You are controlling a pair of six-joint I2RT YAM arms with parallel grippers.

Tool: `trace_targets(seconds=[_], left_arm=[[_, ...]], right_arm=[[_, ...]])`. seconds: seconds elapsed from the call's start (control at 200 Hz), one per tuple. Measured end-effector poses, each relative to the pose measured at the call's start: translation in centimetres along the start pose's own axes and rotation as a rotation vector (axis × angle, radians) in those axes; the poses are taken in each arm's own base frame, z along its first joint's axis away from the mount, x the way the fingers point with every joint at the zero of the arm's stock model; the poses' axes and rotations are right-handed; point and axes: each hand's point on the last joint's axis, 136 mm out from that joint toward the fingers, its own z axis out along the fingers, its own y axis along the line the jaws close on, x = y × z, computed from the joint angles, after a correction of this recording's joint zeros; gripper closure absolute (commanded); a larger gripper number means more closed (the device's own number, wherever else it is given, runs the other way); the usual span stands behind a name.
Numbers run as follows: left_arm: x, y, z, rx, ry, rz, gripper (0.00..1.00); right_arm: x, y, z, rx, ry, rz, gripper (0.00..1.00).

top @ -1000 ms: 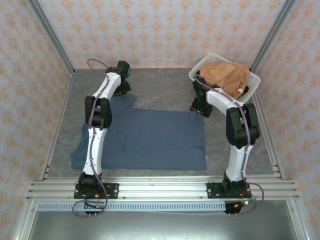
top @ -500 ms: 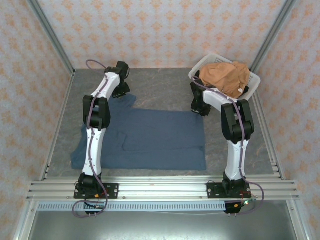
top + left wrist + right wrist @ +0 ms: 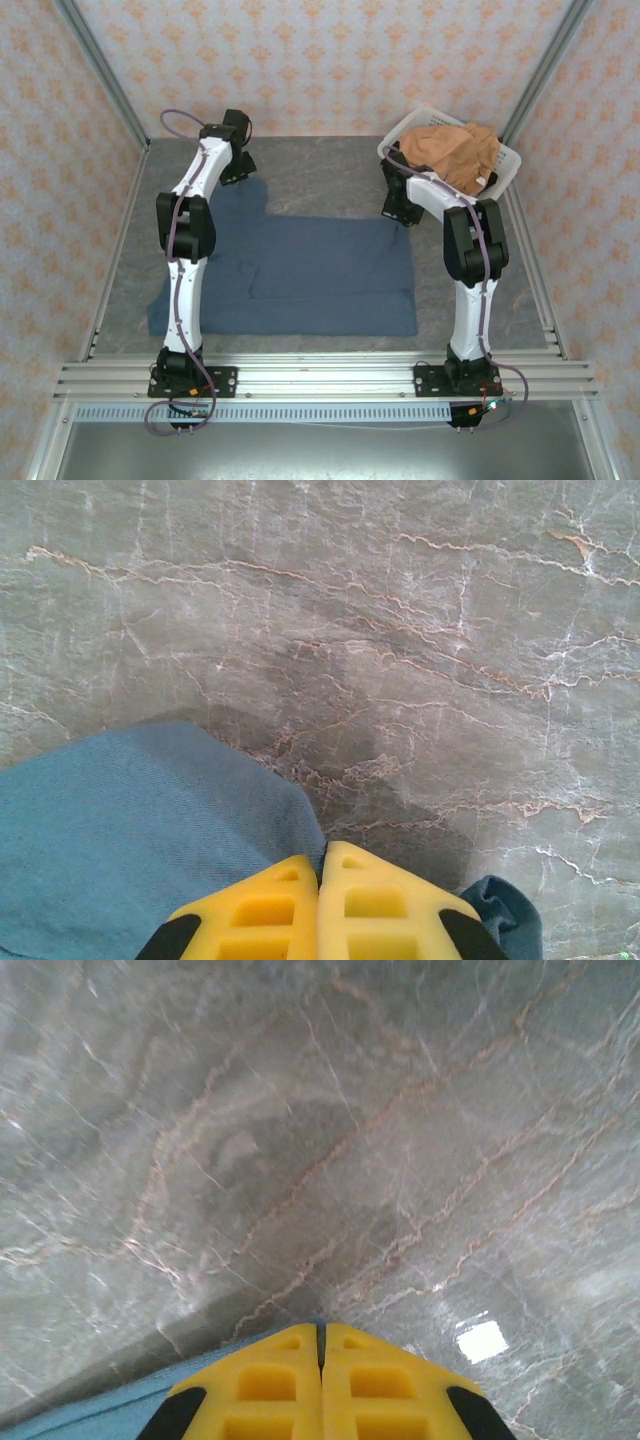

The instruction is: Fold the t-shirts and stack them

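Note:
A slate-blue t-shirt (image 3: 300,275) lies spread flat on the marble table. At its far-left corner my left gripper (image 3: 240,170) is shut on the blue cloth (image 3: 130,840), which runs between the yellow fingers (image 3: 250,910). My right gripper (image 3: 400,212) sits at the shirt's far-right corner, shut on its blue edge (image 3: 90,1410), a thin strip of cloth showing between the yellow fingers (image 3: 380,1390). An orange-tan t-shirt (image 3: 455,152) lies crumpled in the white basket (image 3: 500,175) at the back right.
The grey marble table (image 3: 320,170) stretches bare behind the blue shirt. Metal frame posts and patterned walls close in the sides and back. The basket stands just behind the right arm.
The right gripper has shut on the shirt's far-right corner. The left arm has lifted its corner a little, and the shirt has shifted slightly.

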Motion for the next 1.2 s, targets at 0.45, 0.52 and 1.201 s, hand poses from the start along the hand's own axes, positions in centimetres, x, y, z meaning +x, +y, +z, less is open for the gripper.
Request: trace_targets(seconds=[0.45,0.52,1.201], left_arm=[[4.1,4.2,-8.0,-0.015,0.004,-0.073,1.0],[6.1,5.9,-9.5,-0.03,0.015,-0.099,1.0],[21.9,16.2,-16.1,-0.09,0.088,-0.202,1.0]], right_arm=[[0.7,-1.1,-2.4,-0.029,-0.015,-0.006,1.0],[1.1,-1.5,-3.0,-0.035,-0.019,-0.008,1.0],[8.1,-5.2,-6.0,-0.027,0.011,-0.039,1.0]])
